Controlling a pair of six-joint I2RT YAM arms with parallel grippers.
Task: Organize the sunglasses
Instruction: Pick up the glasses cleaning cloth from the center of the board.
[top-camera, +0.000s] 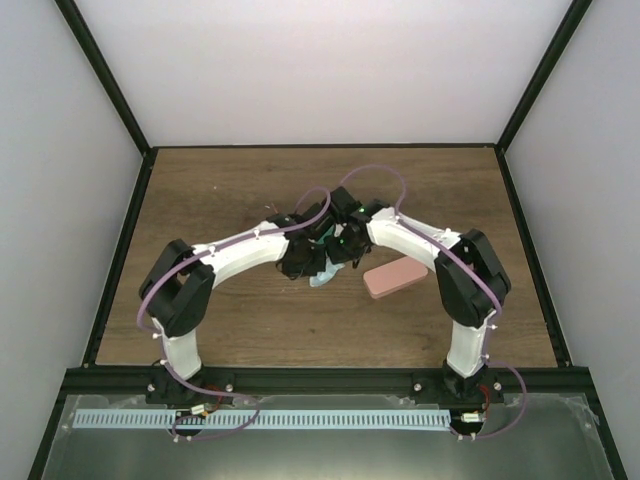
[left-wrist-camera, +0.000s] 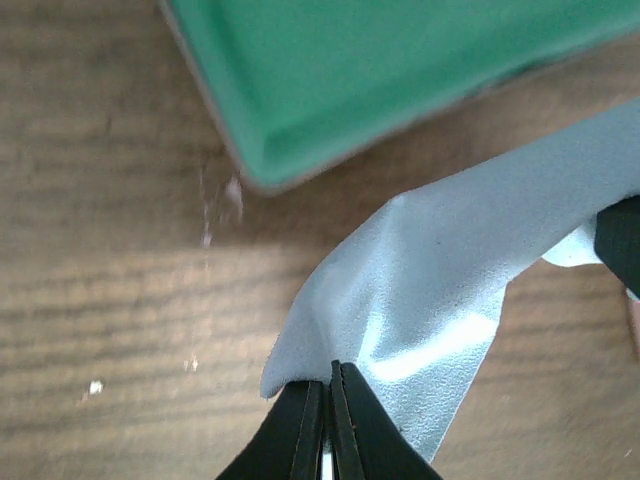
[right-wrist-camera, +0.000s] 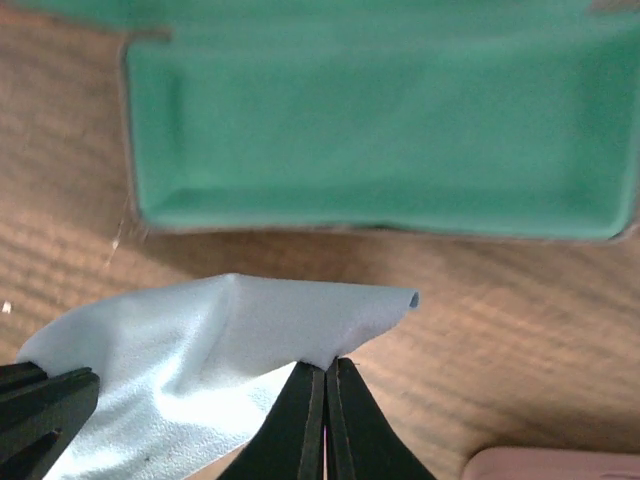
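**Left arm (top-camera: 240, 255) and right arm (top-camera: 420, 240) bent inward, meeting mid-worktop (top-camera: 230, 190)**

The light blue cloth (left-wrist-camera: 440, 280) is pinched by the left tool (left-wrist-camera: 330, 372) and right tool (right-wrist-camera: 326, 368), each clamped shut on it, near the open green-lined case (right-wrist-camera: 380, 120). The sunglasses can't be made out.

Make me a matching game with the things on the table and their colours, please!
Things:
1. cloth
2. inside of the open case
3. closed case
4. table

Colours:
A. pink
B. brown wood
C. light blue
D. green

Pairs: 1-C, 2-D, 3-A, 4-B.
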